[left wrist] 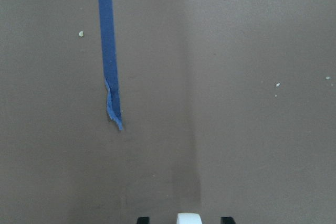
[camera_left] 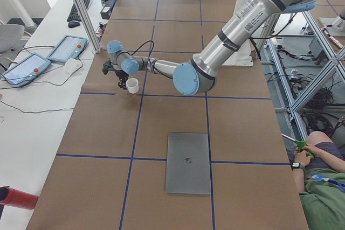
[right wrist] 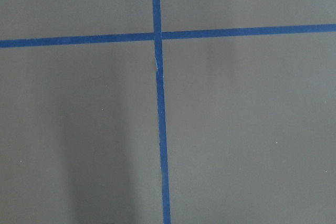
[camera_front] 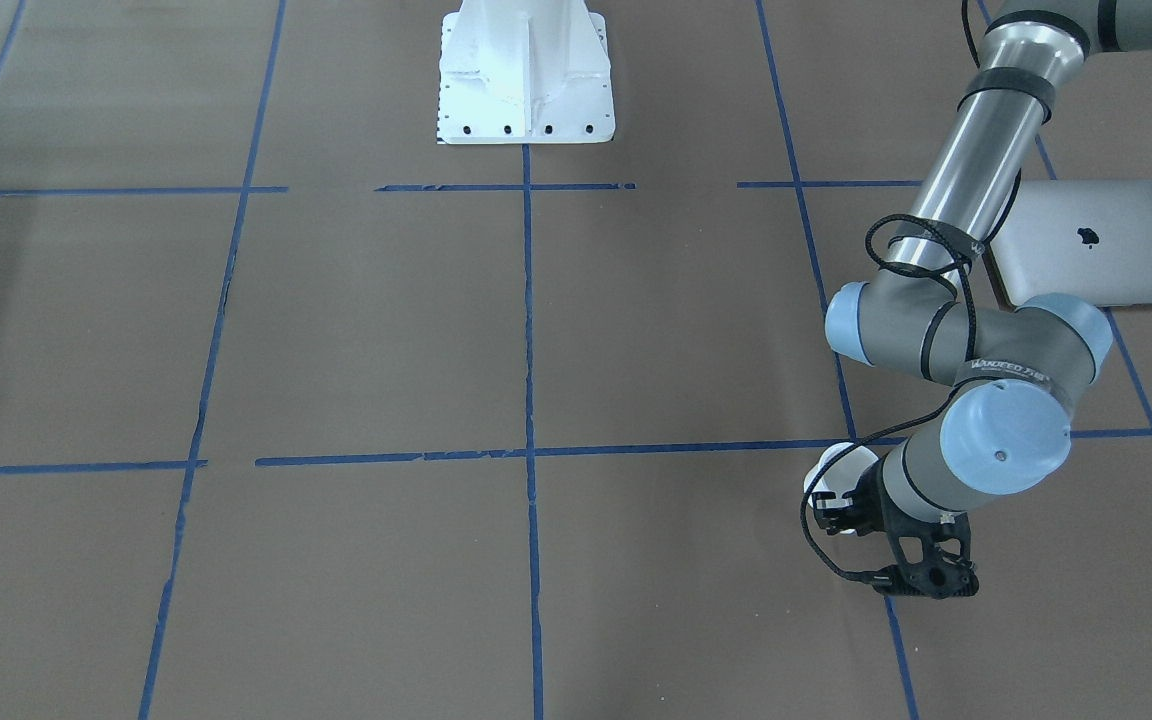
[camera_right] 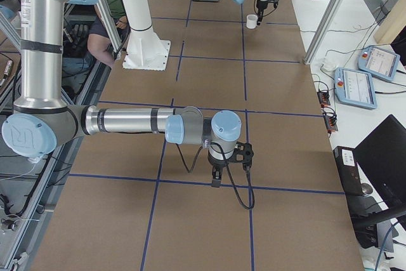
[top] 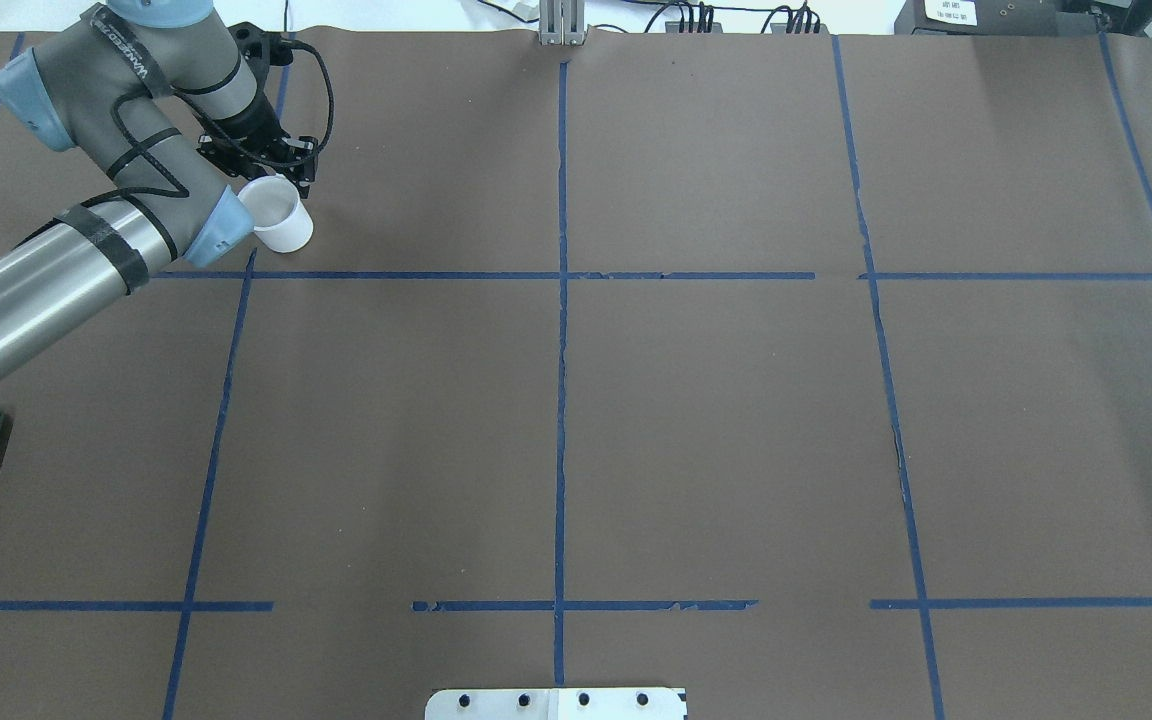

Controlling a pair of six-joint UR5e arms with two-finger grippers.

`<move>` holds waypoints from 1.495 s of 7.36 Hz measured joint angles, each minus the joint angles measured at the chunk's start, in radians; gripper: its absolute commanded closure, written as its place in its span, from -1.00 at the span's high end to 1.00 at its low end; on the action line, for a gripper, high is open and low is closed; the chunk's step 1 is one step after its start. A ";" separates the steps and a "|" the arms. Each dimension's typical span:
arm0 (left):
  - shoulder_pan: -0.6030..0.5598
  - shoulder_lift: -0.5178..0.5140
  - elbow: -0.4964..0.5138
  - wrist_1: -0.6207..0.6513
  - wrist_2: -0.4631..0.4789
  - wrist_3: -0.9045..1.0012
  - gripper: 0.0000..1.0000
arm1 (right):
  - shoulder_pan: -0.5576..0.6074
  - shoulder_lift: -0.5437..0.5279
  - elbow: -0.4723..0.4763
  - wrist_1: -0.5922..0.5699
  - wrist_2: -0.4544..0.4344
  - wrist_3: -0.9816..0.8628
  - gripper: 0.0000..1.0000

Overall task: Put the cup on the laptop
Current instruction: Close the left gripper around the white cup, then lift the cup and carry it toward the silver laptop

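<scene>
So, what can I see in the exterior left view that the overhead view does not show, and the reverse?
Only the exterior left view shows the whole laptop, lying flat and closed, apart from the cup, plus control tablets beside the table and a person. The overhead view gives a closer look at the cup's inside from above and a white base plate at its bottom edge; it catches just one corner of the laptop. Both show the left arm reaching to the cup, jaws at its rim, on the brown table.

A robotics lab: a desk (top: 736,420) papered brown and gridded with blue tape (top: 561,400), teach pendants (camera_left: 67,48) beyond the left pincer (top: 271,175), aluminium framing (camera_left: 81,9).
</scene>
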 measured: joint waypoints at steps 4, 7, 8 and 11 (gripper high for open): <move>-0.076 -0.011 -0.052 0.050 -0.008 0.030 -1.00 | 0.000 0.000 0.000 0.000 0.000 0.000 1.00; -0.144 0.143 -0.320 0.233 -0.011 0.110 -1.00 | 0.000 0.000 0.000 0.000 0.000 0.000 1.00; -0.163 0.224 -0.412 0.254 -0.011 0.115 -1.00 | 0.000 0.000 0.000 0.000 0.000 0.000 1.00; -0.229 0.492 -0.601 0.260 -0.054 0.190 -1.00 | 0.000 0.000 0.000 0.000 0.000 0.000 1.00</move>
